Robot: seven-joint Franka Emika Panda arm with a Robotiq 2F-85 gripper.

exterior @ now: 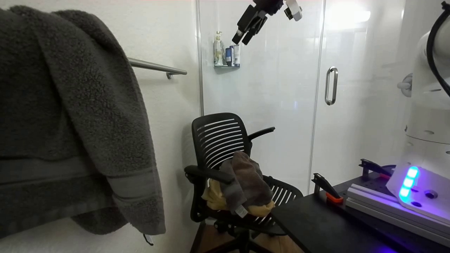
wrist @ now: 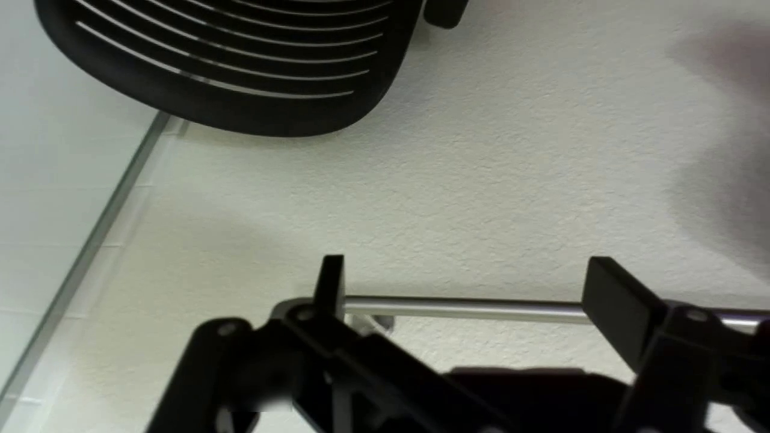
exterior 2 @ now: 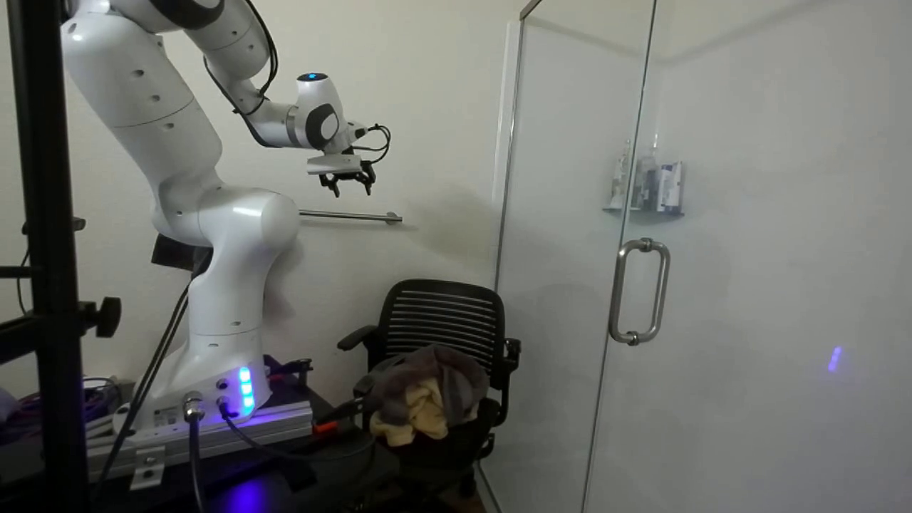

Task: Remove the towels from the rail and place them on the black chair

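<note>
A large dark grey towel (exterior: 81, 116) hangs over the metal rail (exterior: 154, 66) at the left of an exterior view; it does not show elsewhere. The bare rail end also appears in an exterior view (exterior 2: 349, 215) and the wrist view (wrist: 463, 308). The black chair (exterior: 219, 117) stands below the rail's end. A grey-brown towel (exterior: 250, 181) lies heaped on its seat over a yellow towel (exterior: 215, 195). My gripper (exterior 2: 352, 191) is open and empty, above the rail's height; in the wrist view its fingers (wrist: 466, 270) are wide apart, with the rail seen between them.
A glass shower wall with a metal handle (exterior: 331, 86) stands behind and beside the chair (exterior 2: 442, 288). A corner shelf holds bottles (exterior: 218, 49). The black table (exterior: 299, 225) with clamps (exterior: 327, 188) carries the arm base and reaches close to the chair seat.
</note>
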